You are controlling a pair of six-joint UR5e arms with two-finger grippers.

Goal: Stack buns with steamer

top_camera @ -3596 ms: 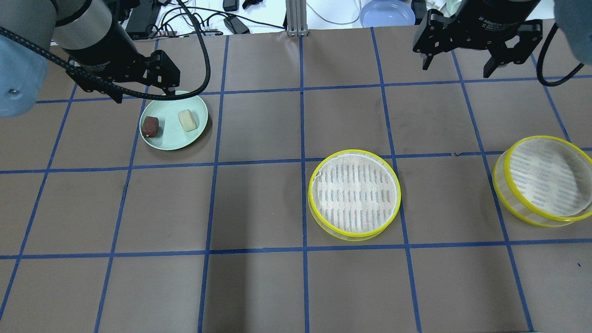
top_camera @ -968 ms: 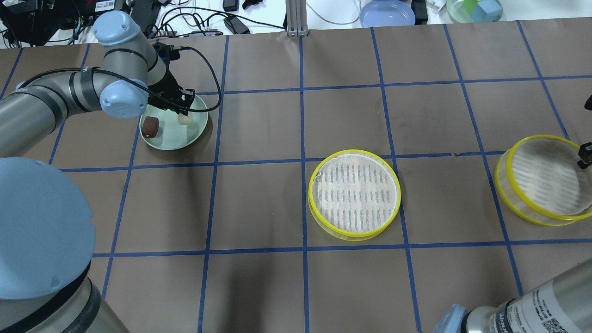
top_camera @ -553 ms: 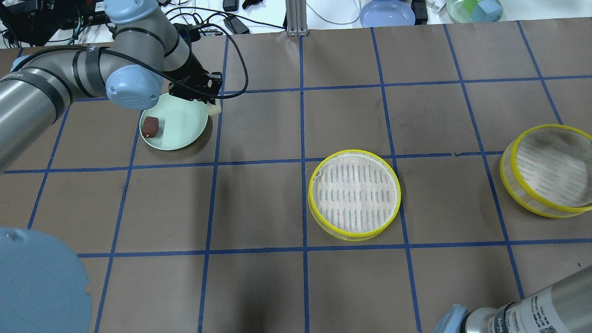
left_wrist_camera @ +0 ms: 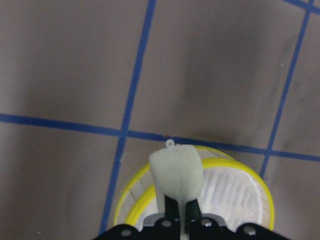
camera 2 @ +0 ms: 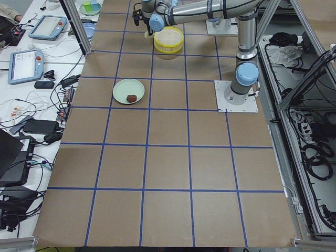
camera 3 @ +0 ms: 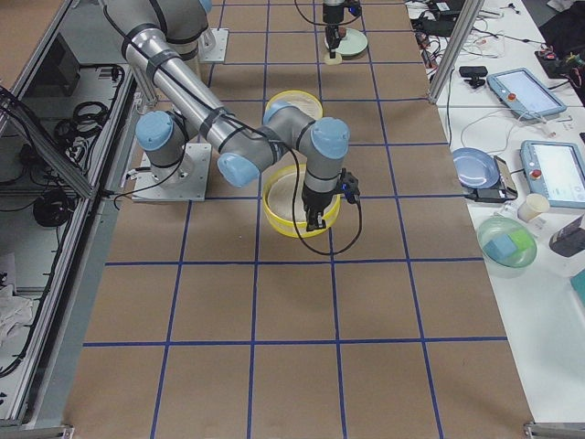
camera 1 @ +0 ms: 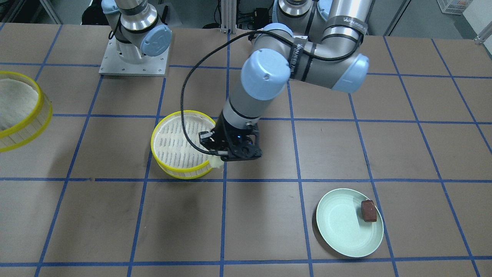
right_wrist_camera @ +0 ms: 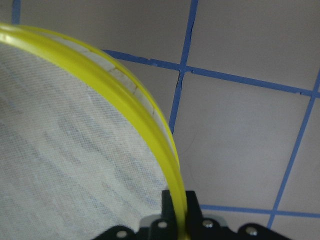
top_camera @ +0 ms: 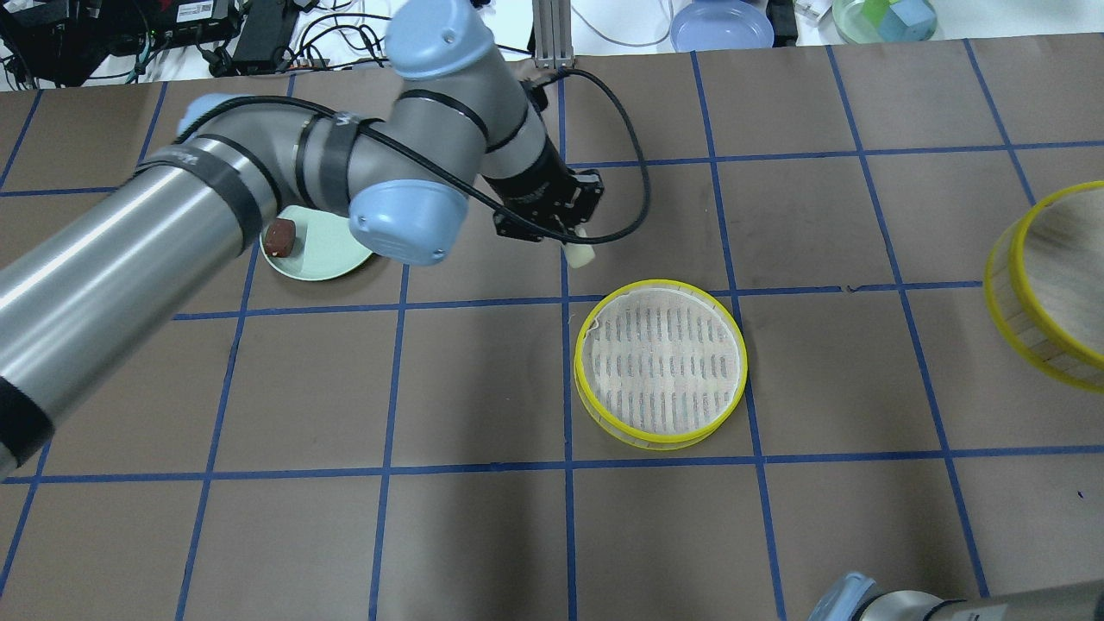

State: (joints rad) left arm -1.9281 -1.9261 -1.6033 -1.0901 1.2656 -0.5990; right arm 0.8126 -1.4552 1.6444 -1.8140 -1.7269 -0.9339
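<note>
My left gripper point(top_camera: 565, 233) is shut on the pale cream bun point(top_camera: 580, 253) and holds it in the air just beyond the far-left edge of the centre steamer tier point(top_camera: 576, 362). In the left wrist view the cream bun point(left_wrist_camera: 176, 172) hangs over that tier's yellow rim point(left_wrist_camera: 135, 215). The dark reddish-brown bun point(top_camera: 279, 237) lies on the pale green plate point(top_camera: 319, 263). My right gripper point(right_wrist_camera: 179, 205) is shut on the yellow rim of the second steamer tier point(right_wrist_camera: 135, 115), which hangs tilted above the table at the right edge point(top_camera: 1000, 285).
A blue bowl point(top_camera: 721, 24) and a clear bowl of blocks point(top_camera: 884, 17) sit beyond the table's far edge, among cables. The left arm's cable point(top_camera: 634, 172) loops beside its wrist. The right arm's base plate point(camera 1: 132, 57) is bolted on the robot's side.
My left gripper lifted the cream bun off the green plate and carried it right to the centre tier's edge. The second tier rose off the table and shifted right.
</note>
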